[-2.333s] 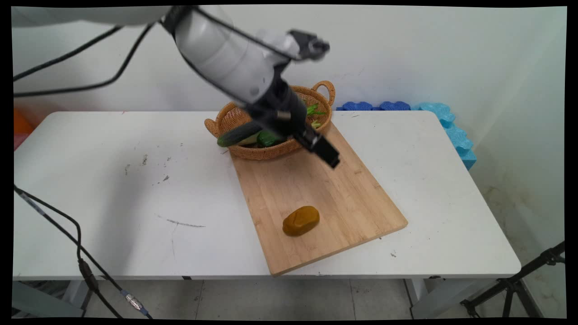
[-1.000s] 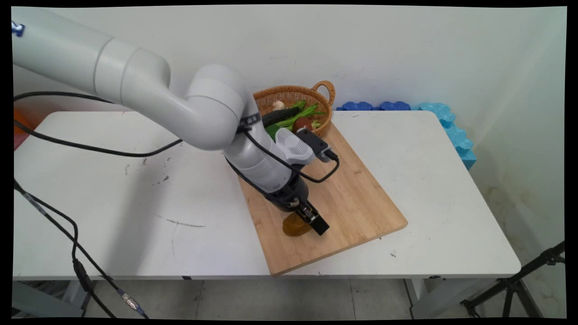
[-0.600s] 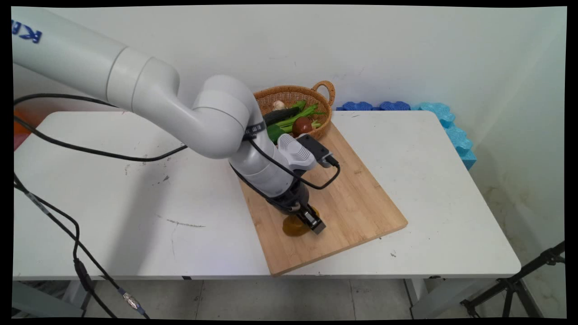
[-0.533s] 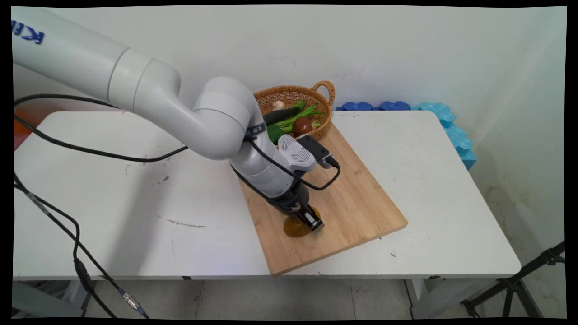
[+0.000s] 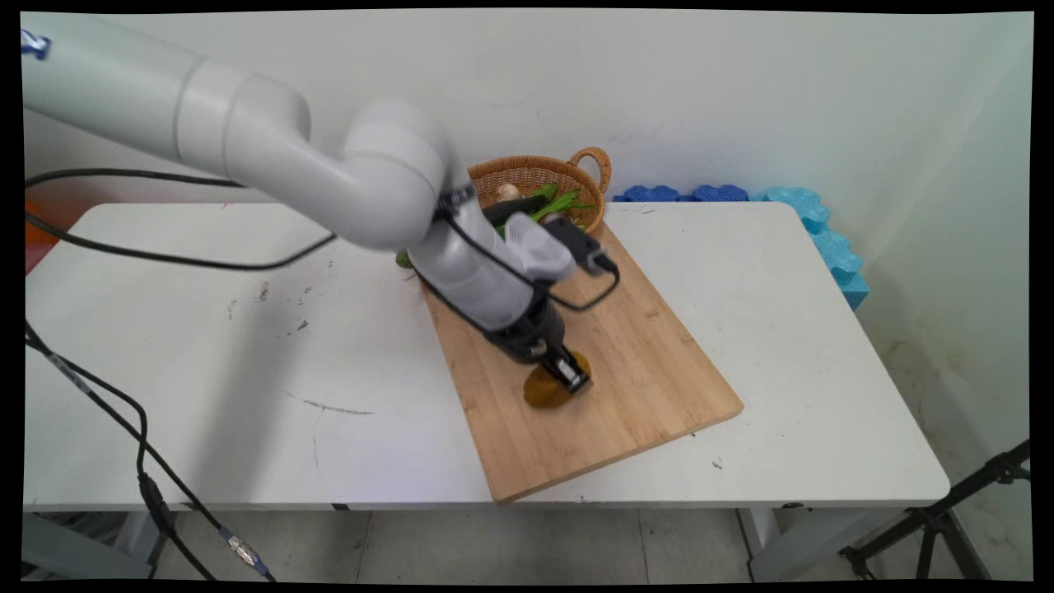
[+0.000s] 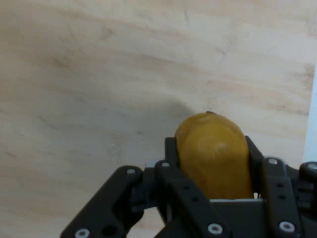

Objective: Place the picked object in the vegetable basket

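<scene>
Main view: gripper [image 5: 568, 377] is pinching a yellow-brown potato [image 5: 547, 392] just above the wooden cutting board [image 5: 642, 371] (near its middle); a wicker basket [image 5: 576, 169] of vegetables is sitting at the board's far end.

Hand view: fingers [image 6: 171, 153] are pressing both sides of the potato [image 6: 213, 156], board [image 6: 99, 84] below.

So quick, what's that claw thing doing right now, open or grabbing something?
Gripper: shut on the yellow-brown potato, over the wooden cutting board.

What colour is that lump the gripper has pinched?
Mustard yellow-brown lump; the hand view shows it best.
</scene>
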`<action>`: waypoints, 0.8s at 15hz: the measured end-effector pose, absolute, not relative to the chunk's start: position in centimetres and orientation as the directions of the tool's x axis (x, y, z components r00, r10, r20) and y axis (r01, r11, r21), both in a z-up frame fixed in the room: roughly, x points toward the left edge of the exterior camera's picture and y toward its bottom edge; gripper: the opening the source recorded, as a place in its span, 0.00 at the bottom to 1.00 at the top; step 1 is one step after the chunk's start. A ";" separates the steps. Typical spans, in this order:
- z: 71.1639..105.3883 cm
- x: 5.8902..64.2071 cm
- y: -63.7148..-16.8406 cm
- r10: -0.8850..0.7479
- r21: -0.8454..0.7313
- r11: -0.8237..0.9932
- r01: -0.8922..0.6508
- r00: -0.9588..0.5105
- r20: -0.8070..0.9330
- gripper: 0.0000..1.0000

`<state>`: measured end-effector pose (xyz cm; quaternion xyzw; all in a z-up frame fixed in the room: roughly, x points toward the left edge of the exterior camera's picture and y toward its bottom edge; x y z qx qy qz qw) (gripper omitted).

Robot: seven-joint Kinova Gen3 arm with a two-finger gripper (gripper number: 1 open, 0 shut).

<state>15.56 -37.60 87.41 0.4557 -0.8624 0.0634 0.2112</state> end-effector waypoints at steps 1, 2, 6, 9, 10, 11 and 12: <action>88.6 16.1 -38.0 -0.756 0.089 0.580 -0.810 -0.495 0.429 0.00; 89.9 16.6 -38.3 -0.752 0.094 0.584 -0.806 -0.494 0.436 0.00; 93.8 18.9 -40.1 -0.743 0.106 0.586 -0.803 -0.481 0.465 0.00; 96.1 20.9 -41.5 -0.740 0.102 0.580 -0.808 -0.470 0.481 0.00; 97.0 21.9 -42.2 -0.741 0.097 0.574 -0.813 -0.465 0.485 0.00; 97.5 22.6 -42.6 -0.741 0.093 0.570 -0.816 -0.462 0.487 0.00; 98.2 23.5 -43.3 -0.742 0.087 0.563 -0.822 -0.457 0.490 0.00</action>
